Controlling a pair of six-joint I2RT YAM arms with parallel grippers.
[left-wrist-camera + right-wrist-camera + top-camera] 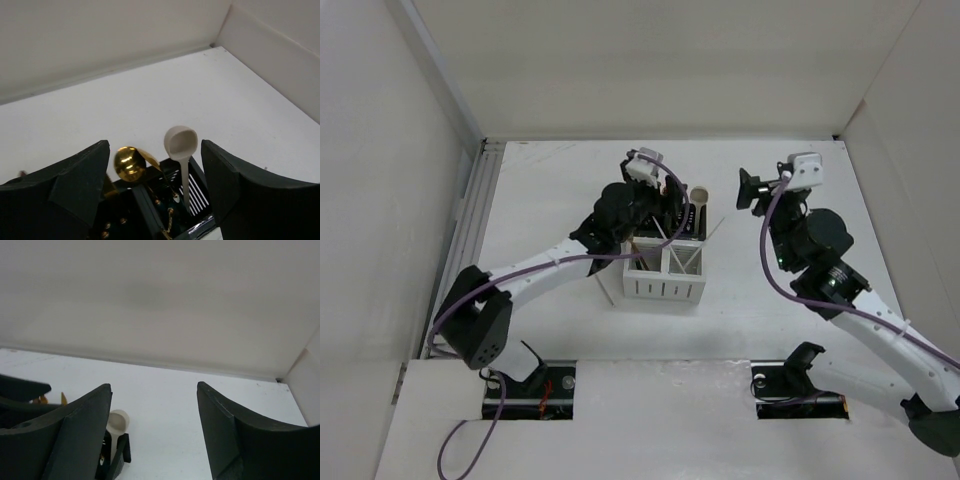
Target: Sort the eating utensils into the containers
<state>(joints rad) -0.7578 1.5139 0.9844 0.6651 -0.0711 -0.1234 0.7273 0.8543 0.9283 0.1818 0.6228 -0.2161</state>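
The block of four bins [665, 266] stands mid-table, two white in front, two black behind. My left gripper [665, 205] hovers over the black bins, open and empty. Between its fingers in the left wrist view I see a cream spoon [181, 148] and a gold spoon [129, 162] standing in a black bin [197, 192]. The cream spoon also shows from above [699, 197]. Chopsticks [647, 247] lean in a white bin. My right gripper [750, 190] is open and empty, raised to the right of the bins. The right wrist view catches the cream spoon [117, 424].
White walls enclose the table at the back and both sides. Bare tabletop [770, 300] lies right of the bins. A thin stick [603, 285] lies on the table by the left side of the white bins.
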